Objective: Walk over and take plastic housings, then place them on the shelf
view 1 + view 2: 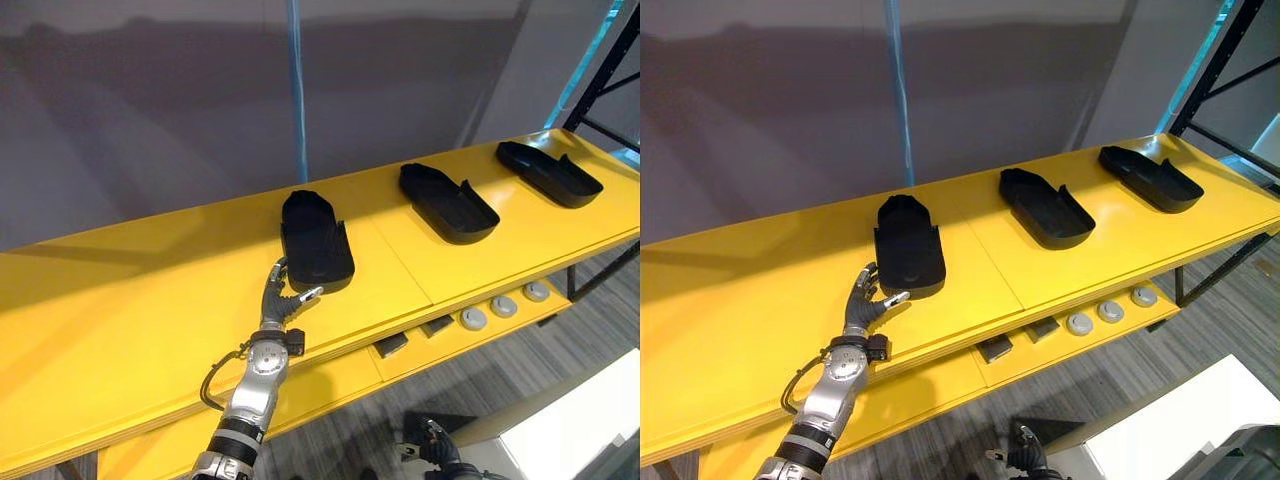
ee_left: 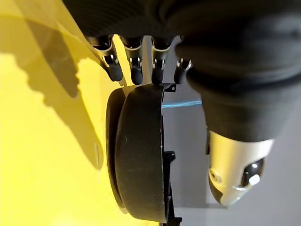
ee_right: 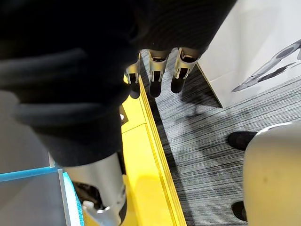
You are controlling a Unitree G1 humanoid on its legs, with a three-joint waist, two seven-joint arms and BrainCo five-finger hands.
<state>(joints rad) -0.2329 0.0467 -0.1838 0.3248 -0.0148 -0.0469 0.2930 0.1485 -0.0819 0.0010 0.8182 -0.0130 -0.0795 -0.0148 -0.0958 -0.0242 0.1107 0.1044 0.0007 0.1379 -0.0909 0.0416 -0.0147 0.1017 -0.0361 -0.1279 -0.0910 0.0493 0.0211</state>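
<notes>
Fingers (image 2: 136, 75) of my left hand (image 1: 279, 300) are loosely spread and nearly straight, their dark tips at the near end of the nearest plastic housing (image 1: 316, 240), pinching nothing. Whether they touch its rim or hang just short of it I cannot tell. My thumb (image 1: 308, 294) juts toward the housing's near right corner.

That housing lies on the yellow shelf (image 1: 120, 320), about midway along it and with its far end close to the back edge. Two more lie toward the shelf's right end: a middle housing (image 1: 447, 203) and a far housing (image 1: 548, 173) near the right back corner, each well apart from the next.

Each is a matte black, shoe-shaped shell, seemingly open side up, with a thin raised wall and one rounded end. I judge it light and stiff, a little slick (bare plastic), so I would take it by the wall, thumb inside, fingers outside.

My right hand (image 3: 156, 77) hangs low over the grey floor (image 3: 197, 141), fingers relaxed, empty.
</notes>
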